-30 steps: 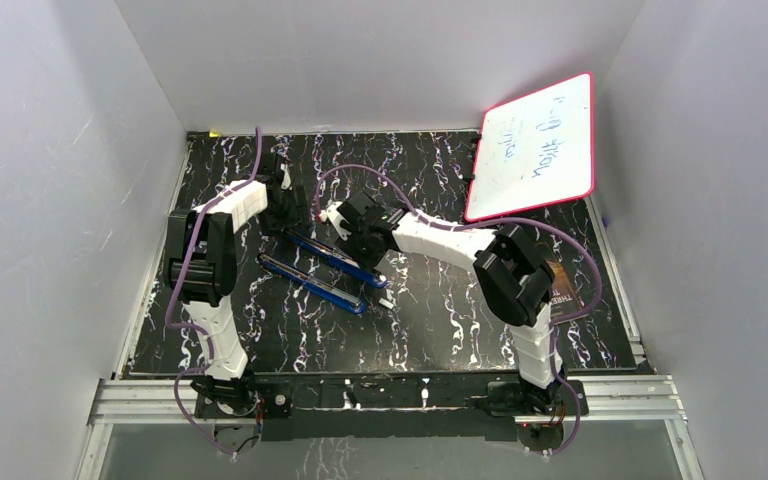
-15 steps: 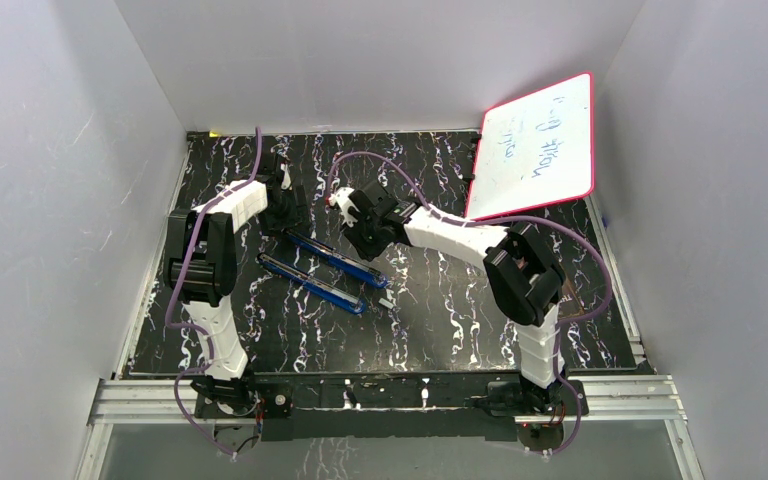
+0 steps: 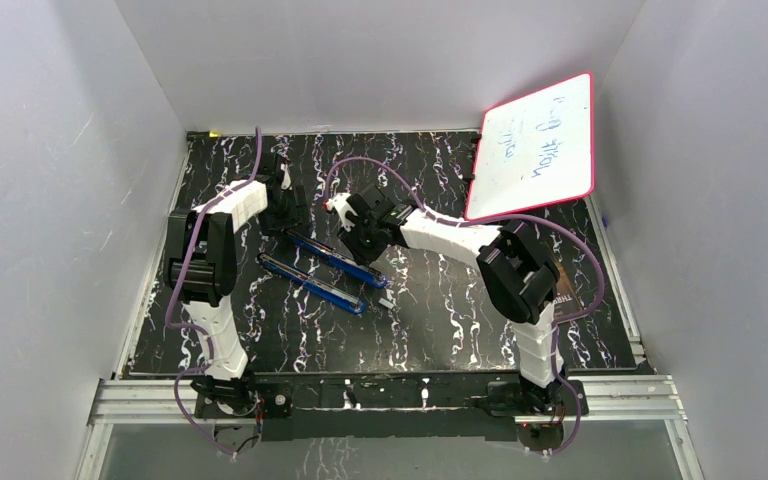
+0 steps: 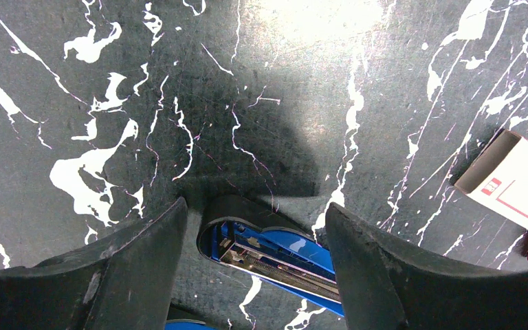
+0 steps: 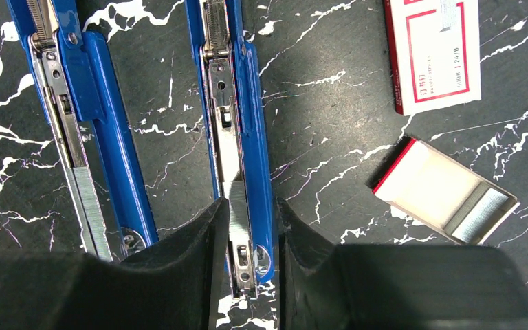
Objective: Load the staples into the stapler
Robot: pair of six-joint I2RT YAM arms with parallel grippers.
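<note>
Over the front end of the opened stapler [image 5: 254,137], keep the right gripper [image 5: 251,210] square to the rail, fingers narrowly parted and flanking the blue sides, with the staples [image 5: 237,206] already lying in the metal channel between them. Cannot tell from either view whether pinching the strip, pressing on the stapler, or merely hovering just above. Judge the step in hand as seating the strip: press flat into the channel, slide only along it and never sideways, and stop at any sign of tilting or riding up on the channel wall. Keep clear of the second stapler [image 5: 110,137] just beside, itself carrying a grey strip along its rail, to avoid knocking either out of line. At the hinge end, hold the left gripper [image 4: 254,208] as placed, jaws spread wide around the rounded black heel. Cannot tell whether truly clamped there or only standing close on both sides, so check for firm bracing before pushing, lest the stapler skid on the smooth table [image 4: 110,82]. Leave alone the box [image 5: 433,62] and the open tray [image 5: 423,180] with spare staples [image 5: 482,212], lying off to the side. Only after full seating, ease away and close the stapler.
</note>
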